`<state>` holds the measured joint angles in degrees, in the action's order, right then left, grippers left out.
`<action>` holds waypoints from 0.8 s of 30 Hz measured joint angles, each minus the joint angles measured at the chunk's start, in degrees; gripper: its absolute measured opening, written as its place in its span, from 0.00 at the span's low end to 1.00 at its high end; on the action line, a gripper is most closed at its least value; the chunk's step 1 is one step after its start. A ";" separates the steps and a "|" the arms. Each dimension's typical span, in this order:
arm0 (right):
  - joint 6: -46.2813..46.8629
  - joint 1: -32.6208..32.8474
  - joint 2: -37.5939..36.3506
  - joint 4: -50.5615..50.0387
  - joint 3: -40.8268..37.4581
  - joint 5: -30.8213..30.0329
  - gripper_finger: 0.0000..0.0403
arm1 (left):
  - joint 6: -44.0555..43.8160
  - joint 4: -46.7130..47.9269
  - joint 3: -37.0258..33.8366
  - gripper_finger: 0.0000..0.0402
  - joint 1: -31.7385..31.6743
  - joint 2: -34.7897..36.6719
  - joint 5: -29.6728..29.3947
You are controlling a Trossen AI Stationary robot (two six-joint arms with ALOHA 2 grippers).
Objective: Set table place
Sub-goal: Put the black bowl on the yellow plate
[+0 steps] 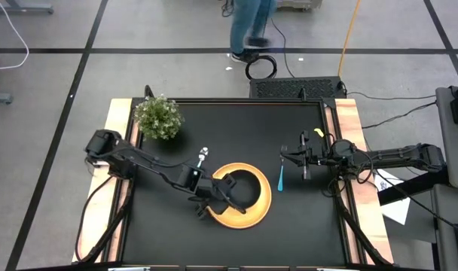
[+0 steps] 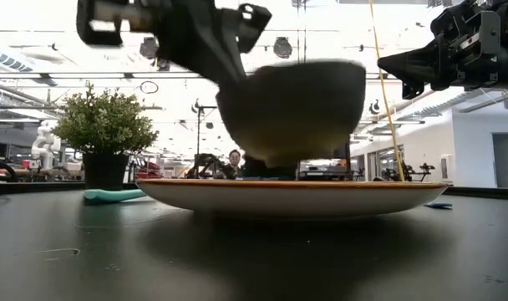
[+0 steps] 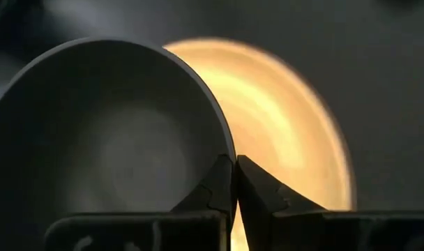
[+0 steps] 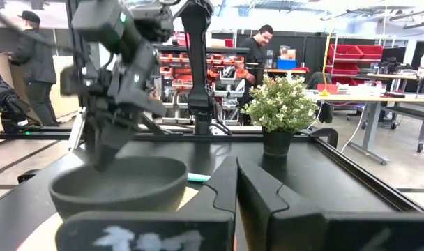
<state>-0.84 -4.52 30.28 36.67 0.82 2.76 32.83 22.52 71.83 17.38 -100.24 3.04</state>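
Observation:
The black bowl [image 1: 242, 187] hangs just above the round yellow plate [image 1: 244, 214], which lies flat on the black table [image 1: 304, 226]. My left gripper [image 1: 216, 192] is shut on the bowl at its left side. In the low view the bowl [image 2: 292, 104] is clear of the plate [image 2: 292, 194]. One teal-handled utensil [image 1: 280, 179] lies on the table right of the plate. Another [image 1: 203, 156] lies left of it, its handle partly under my left arm. My right gripper [image 1: 284, 156] is shut and empty, above the table to the right of the plate. My left gripper pinches the bowl's rim [image 3: 229, 150], one finger inside the bowl and one outside. The fingers [image 3: 215, 188] come slanting down from the table's left side. The bowl is lifted clear of the plate, opening up and about level.
A small green potted plant [image 1: 159, 117] stands at the far left corner. Wooden strips [image 1: 349, 135] run along the table's short sides. People stand in the room beyond the table [image 4: 257, 49]. Bare table top lies in front of the plate.

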 joint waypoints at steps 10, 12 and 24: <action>0.00 0.01 0.00 0.39 0.00 0.00 0.00 | -5.71 2.57 0.02 0.01 -1.02 3.31 6.71; 0.00 -0.01 0.00 0.40 0.00 0.00 0.00 | -6.50 2.76 0.02 0.02 -1.00 2.97 6.01; 0.00 0.00 0.02 0.37 0.00 0.00 0.00 | -8.01 2.75 0.07 0.01 -0.65 0.41 4.21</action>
<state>-0.84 -4.52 30.30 37.04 0.82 2.77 24.81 25.27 71.90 16.73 -99.83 7.25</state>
